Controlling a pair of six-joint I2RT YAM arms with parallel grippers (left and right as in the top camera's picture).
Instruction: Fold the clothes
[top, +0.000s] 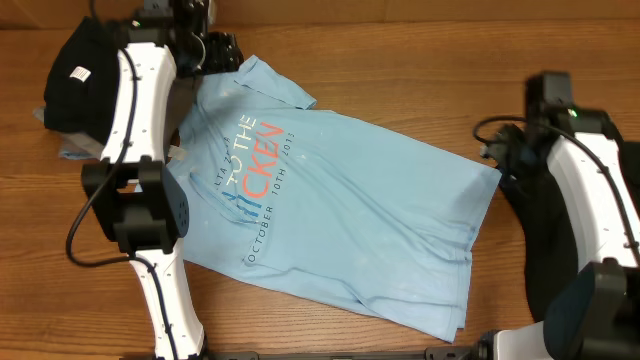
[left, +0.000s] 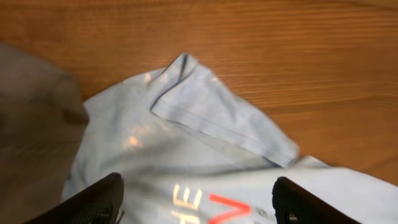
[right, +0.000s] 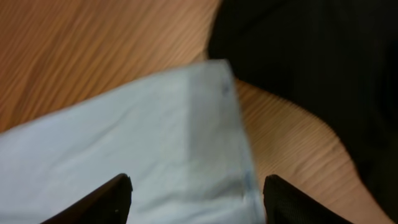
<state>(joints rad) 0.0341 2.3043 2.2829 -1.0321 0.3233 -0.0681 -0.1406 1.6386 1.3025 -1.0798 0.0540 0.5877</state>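
Note:
The clothes here are chiefly a light blue T-shirt (top: 340, 200) with red and white lettering, lying spread out face up across the wooden table. My left gripper (top: 222, 52) hovers at the shirt's far left sleeve. In the left wrist view the gripper (left: 199, 205) is open, its fingers (left: 93, 202) wide apart over the lettering, and the sleeve (left: 217, 112) lies folded over just ahead. My right gripper (top: 500, 155) is at the shirt's right hem corner. In the right wrist view it (right: 198, 199) stands open over that corner (right: 155, 143), gripping nothing.
A black garment (top: 75, 70) is piled at the far left behind the left arm. Another black garment (top: 530, 210) lies under the right arm, close to the shirt's hem (right: 311, 62). Grey fabric (left: 37, 81) shows left of the sleeve. Bare wood lies beyond the shirt.

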